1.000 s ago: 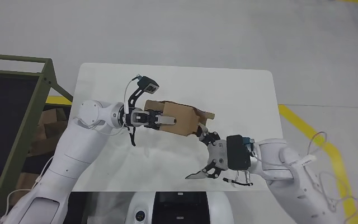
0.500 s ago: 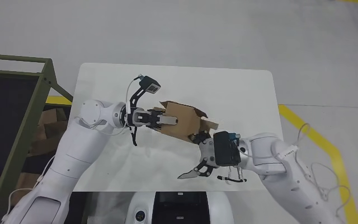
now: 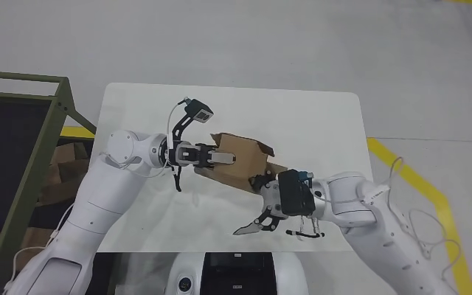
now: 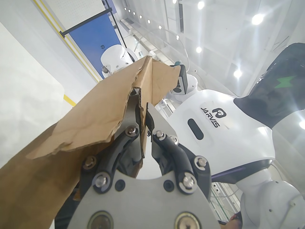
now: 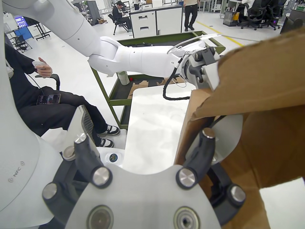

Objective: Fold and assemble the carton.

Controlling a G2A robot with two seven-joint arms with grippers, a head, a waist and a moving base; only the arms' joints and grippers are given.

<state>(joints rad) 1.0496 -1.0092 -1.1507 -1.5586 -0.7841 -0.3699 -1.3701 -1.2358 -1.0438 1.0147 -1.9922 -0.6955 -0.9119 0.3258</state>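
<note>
A brown cardboard carton [image 3: 240, 158], partly folded, hangs above the middle of the white table [image 3: 317, 118]. My left gripper [image 3: 215, 157] is shut on the carton's left edge. In the left wrist view its fingers [image 4: 133, 117] clamp a thin panel of the carton [image 4: 95, 125]. My right gripper [image 3: 253, 205] stands wide open at the carton's near right corner. One of its fingers [image 5: 214, 129] lies against the carton [image 5: 262, 84] under a hanging flap; the other finger [image 5: 82, 122] is out in free air. The left gripper [image 5: 202, 67] holds the carton's left end.
A green cart [image 3: 44, 125] stands off the table's left side, with cardboard pieces on its lower shelf [image 5: 140, 85]. The table's far half and right part are bare.
My right gripper has moved left and closer to the carton, staying open. The carton's right flap has swung nearer. The left gripper has hardly moved.
</note>
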